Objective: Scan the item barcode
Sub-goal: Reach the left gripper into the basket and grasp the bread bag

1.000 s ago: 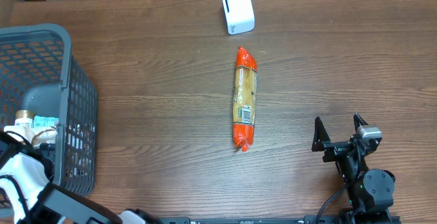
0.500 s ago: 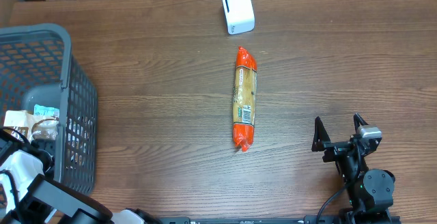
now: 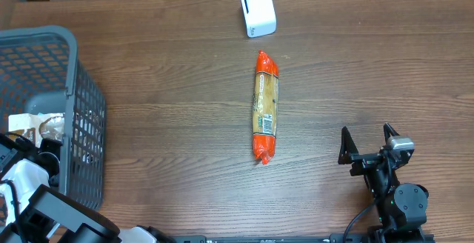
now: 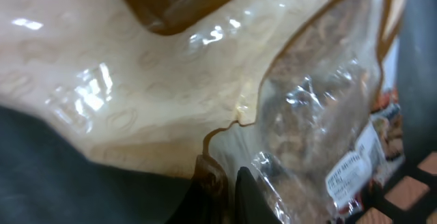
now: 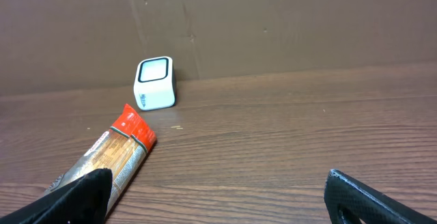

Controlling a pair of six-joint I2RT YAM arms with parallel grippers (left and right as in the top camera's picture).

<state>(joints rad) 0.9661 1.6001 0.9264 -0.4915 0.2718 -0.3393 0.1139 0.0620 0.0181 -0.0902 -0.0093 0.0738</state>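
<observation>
Down in the grey basket (image 3: 81, 87) at nine o'clock on the table (image 3: 163, 87), the left gripper (image 4: 229, 186) has its jaws pinched right together. The wrist camera is jammed so close that I'm reading this rather than seeing it cleanly, but they look nipped onto the lower edge of a crinkly bag (image 4: 171, 94), beige film with a clear window. A grip on the seam makes sense: thin film gives nothing to hold across its middle, and an edge pinch lets the bag hang free.

From overhead that bag sits low against the basket's right side. Its white label (image 4: 348, 176) shows at four o'clock in the wrist view, turned away from the fingers. That's handy, since that face has to meet the scanner uncovered.

The scanner (image 3: 258, 11) stands at twelve o'clock, well apart from the basket, window facing down the table. So I judge a lift out and a long carry across are needed.

An orange packet (image 3: 266, 106) lies flat mid-table, running twelve to six, just below the scanner. It is touched by neither arm.

Over at five o'clock, the right gripper (image 3: 369, 152) sits raised with its jaws spread wide and nothing between them. It is parked clear of the lane to the scanner.

The risk I'd call is slippery film sliding out of that narrow pinch on the lift.
</observation>
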